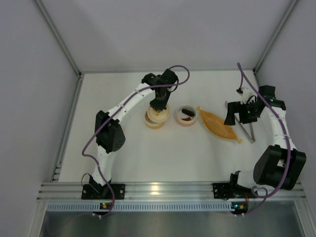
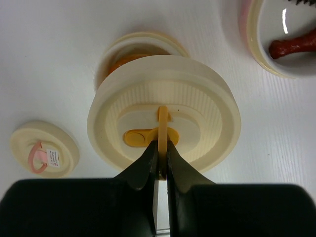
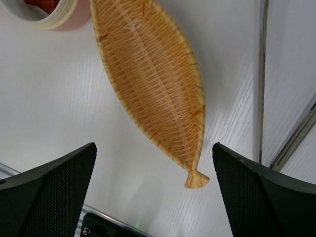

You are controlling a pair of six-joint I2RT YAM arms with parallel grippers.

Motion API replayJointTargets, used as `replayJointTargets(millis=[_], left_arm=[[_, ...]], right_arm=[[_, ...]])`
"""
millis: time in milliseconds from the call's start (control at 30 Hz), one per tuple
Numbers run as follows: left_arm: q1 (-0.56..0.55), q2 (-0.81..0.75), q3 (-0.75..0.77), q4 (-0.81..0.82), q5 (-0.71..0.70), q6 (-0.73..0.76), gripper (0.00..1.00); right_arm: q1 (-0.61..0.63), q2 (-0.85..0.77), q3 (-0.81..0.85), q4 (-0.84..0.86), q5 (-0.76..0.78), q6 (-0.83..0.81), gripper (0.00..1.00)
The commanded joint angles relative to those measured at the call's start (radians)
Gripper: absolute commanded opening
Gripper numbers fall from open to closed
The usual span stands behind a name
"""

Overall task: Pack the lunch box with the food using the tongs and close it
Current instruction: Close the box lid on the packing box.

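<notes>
Your left fingers (image 2: 145,170) are clamped on the tab of the lid (image 2: 163,94), over the bowl (image 2: 129,40) holding the bun (image 2: 124,60). Your right fingers (image 3: 49,192) stand apart above the tray (image 3: 148,74); the tongs (image 1: 245,131) lie on the surface (image 1: 163,148) beside it.

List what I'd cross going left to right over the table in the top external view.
Cream bowl → pink bowl holding food → orange woven tray → tongs. Left out: the left gripper with its lid, overlapping the cream bowl, and the right gripper, overlapping the tray and tongs.
</notes>
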Motion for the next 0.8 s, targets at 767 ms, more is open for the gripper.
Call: replayJointTargets(millis=[767], left_arm=[[0.134, 0.073, -0.002, 0.046, 0.144, -0.078, 0.00]], right_arm=[[-0.012, -0.007, -0.054, 0.072, -0.014, 0.024, 0.99]])
